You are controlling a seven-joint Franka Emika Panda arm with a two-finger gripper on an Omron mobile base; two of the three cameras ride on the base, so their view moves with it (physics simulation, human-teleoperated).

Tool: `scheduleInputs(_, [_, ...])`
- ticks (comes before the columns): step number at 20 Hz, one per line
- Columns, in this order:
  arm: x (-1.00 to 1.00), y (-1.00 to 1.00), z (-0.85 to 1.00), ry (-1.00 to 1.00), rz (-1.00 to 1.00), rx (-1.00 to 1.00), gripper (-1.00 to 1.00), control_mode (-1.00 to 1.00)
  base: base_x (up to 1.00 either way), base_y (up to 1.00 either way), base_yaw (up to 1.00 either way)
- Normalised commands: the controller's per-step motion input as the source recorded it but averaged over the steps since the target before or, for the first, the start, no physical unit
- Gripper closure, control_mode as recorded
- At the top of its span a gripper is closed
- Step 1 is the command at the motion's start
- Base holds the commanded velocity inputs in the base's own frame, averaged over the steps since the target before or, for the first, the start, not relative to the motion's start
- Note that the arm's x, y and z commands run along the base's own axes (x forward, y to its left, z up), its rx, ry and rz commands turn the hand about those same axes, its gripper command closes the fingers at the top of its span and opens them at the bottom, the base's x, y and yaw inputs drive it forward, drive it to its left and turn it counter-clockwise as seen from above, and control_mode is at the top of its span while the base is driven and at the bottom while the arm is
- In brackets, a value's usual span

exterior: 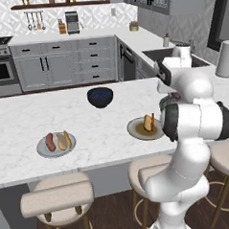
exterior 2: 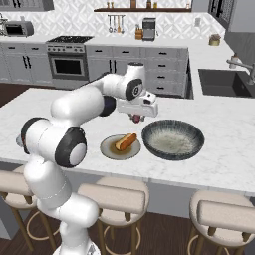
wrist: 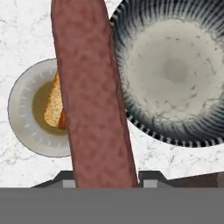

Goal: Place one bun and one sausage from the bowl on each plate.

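Reddish-brown sausage (wrist: 94, 96) sits clamped in the pincer (wrist: 105, 181), running lengthwise up the hand view, held above the table between the tan-centred plate (wrist: 24, 113) and the big bowl (wrist: 131, 113). Pincer jaws closed narrow on it. In the right base view the pincer (exterior 2: 135, 118) hangs just above the gap between that plate (exterior 2: 107, 149) and bowl (exterior 2: 196, 134), a bit of sausage (exterior 2: 135, 118) visible under the hand.

Tan-centred plate carries one bun (exterior 2: 125, 142), lying near the plate's middle. Bowl is wide, grey-striped rim, pale inside, nothing in it, just beside the plate and not touching it.

Second plate (exterior: 41, 148), light grey, well apart to the left on the white marble table (exterior: 88, 123); holds a sausage (exterior: 50, 142) and a bun (exterior: 64, 140) side by side. Small dark bowl (exterior: 100, 96) further back on the table, between the two plates.
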Motion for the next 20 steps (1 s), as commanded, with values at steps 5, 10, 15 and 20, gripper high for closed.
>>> scheduleInputs(5, [0.0,1.0,-0.71,0.27,0.0,0.0,1.0,-1.0,0.0,0.0,0.0])
scheduleInputs(10, [0.23,1.0,-0.61,0.12,-0.01,0.0,1.0,-1.0,0.0,0.0,0.0])
scheduleInputs(15, [0.24,0.81,-0.52,0.04,-0.02,0.0,1.0,-1.0,0.0,0.0,0.0])
scheduleInputs(20, [0.48,0.04,-0.71,0.0,0.0,0.0,1.0,-1.0,0.0,0.0,0.0])
